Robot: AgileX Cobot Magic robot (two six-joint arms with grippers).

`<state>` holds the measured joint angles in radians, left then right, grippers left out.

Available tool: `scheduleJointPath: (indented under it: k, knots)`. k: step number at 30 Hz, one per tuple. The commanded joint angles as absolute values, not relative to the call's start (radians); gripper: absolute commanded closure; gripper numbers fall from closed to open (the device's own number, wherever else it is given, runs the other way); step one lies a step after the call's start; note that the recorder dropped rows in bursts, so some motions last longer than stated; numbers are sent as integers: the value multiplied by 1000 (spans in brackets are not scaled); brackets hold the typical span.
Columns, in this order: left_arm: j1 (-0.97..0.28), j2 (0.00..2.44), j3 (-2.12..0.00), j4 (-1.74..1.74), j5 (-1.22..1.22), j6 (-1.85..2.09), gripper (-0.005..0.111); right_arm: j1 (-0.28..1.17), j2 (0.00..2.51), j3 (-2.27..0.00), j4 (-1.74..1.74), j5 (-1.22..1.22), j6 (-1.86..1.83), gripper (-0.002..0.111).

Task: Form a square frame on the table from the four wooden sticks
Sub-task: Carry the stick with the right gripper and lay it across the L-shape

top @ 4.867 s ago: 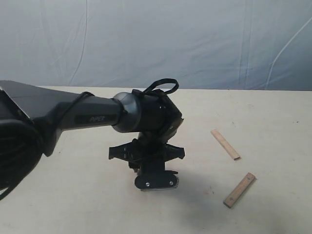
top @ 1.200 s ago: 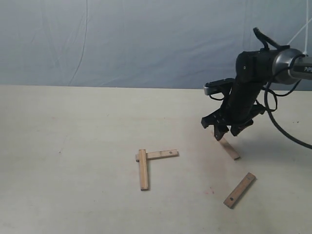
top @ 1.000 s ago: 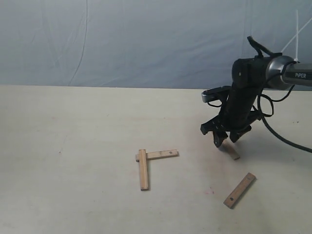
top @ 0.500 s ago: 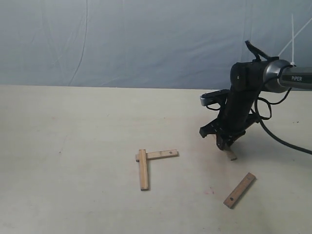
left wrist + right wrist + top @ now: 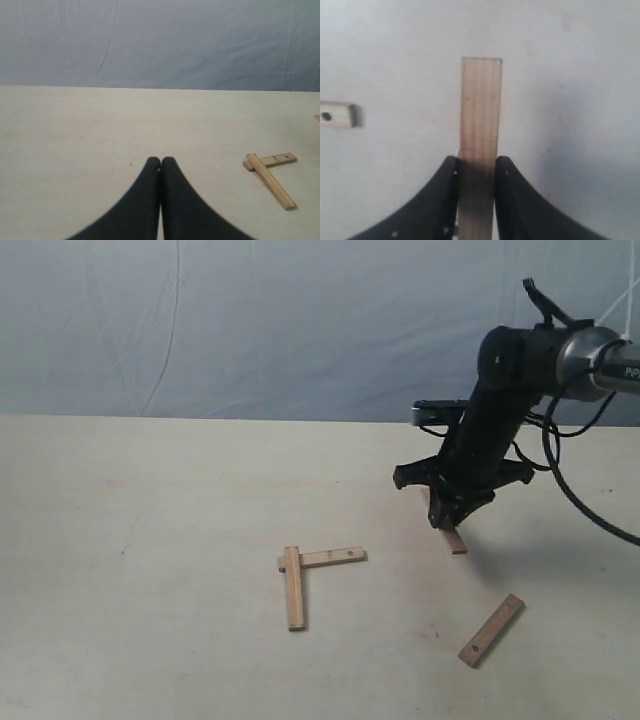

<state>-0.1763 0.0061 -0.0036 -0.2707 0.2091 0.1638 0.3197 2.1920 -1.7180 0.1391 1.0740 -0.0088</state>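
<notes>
Nearest, one wooden stick [image 5: 492,629] is left loose on the table [image 5: 150,640], with two more sticks [image 5: 293,587] laid as an L to its left. Farther back, the fourth stick [image 5: 480,110] is clamped in the right gripper [image 5: 447,523], jutting past its fingertips. The left gripper [image 5: 160,162] is pressed closed on nothing.

A: What couldn't be seen?
B: The right tool [image 5: 446,524] covered most of the gripped stick [image 5: 456,543]. A second stick [image 5: 337,115], blurred, was cut off at the right wrist view's edge.
</notes>
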Motion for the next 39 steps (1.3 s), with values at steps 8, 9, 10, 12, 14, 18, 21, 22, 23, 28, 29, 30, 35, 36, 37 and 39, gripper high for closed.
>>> scheduleJointPath:
  k: [8, 9, 10, 12, 14, 18, 21, 22, 23, 28, 29, 30, 35, 36, 37, 39]
  knots:
    - [-183, 0, 0, -267, 209, 165, 107, 611, 2111, -1610, 0, 1033, 284, 109]
    - [-183, 0, 0, -267, 209, 165, 107, 628, 2111, -1598, 0, 1021, 304, 109]
    - [-183, 0, 0, -267, 209, 165, 107, 644, 2111, -1589, 0, 1006, 329, 109]
    - [-183, 0, 0, -267, 209, 165, 107, 667, 2111, -1571, 0, 976, 358, 109]
    - [-183, 0, 0, -267, 209, 165, 107, 679, 2111, -1565, -5, 947, 388, 109]
    - [-183, 0, 0, -267, 209, 165, 107, 688, 2111, -1560, -32, 930, 436, 109]
    - [-183, 0, 0, -267, 209, 165, 107, 688, 2122, -1559, -74, 930, 474, 109]
    - [-183, 0, 0, -267, 209, 165, 107, 688, 2129, -1559, -94, 930, 486, 109]
    - [-183, 0, 0, -267, 209, 165, 107, 688, 2134, -1559, -109, 928, 498, 109]
    - [-183, 0, 0, -267, 209, 165, 107, 688, 2173, -1559, -138, 882, 501, 109]
    - [-183, 0, 0, -267, 209, 165, 107, 688, 2181, -1559, -133, 870, 501, 109]
    - [-183, 0, 0, -267, 209, 165, 107, 688, 2188, -1559, -130, 861, 501, 109]
    - [-183, 0, 0, -267, 209, 165, 107, 688, 2220, -1559, -125, 848, 516, 109]
    - [-183, 0, 0, -267, 209, 165, 107, 688, 2223, -1559, -125, 841, 516, 109]
    - [-183, 0, 0, -267, 209, 165, 107, 688, 2226, -1559, -125, 833, 516, 109]
    - [-183, 0, 0, -267, 209, 165, 107, 688, 2226, -1559, -125, 823, 522, 109]
